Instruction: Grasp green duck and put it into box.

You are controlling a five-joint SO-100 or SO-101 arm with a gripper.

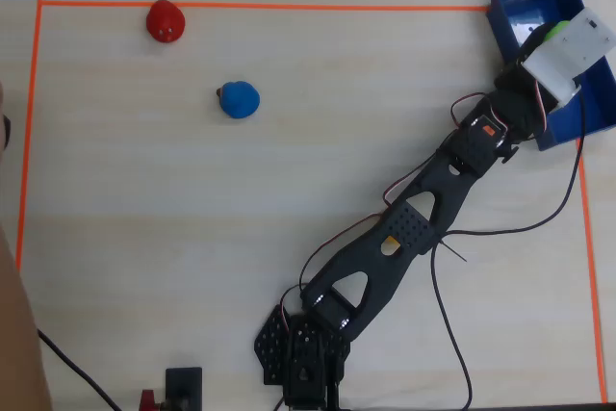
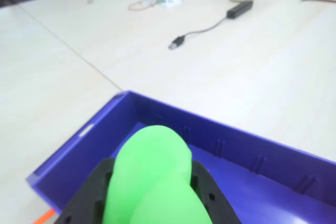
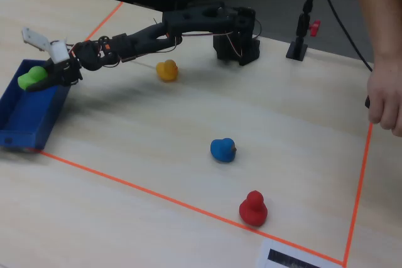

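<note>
Duck (image 2: 152, 182) fills the bottom centre of the wrist view, clamped between the black jaws of the gripper (image 2: 152, 198). Beyond it lies the box (image 2: 252, 150), walls rising mid-frame. Carrying looks done (duck hangs over the box in the fixed view's left edge); next, the jaws should part and drop it.

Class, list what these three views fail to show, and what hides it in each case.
- Yellow duck: mostly unseen in the overhead view, hidden beneath the arm.
- Green duck: beak unseen; blurred and cut off by the wrist view's bottom edge.
- Box: in the overhead view the gripper covers much of its floor.
</note>
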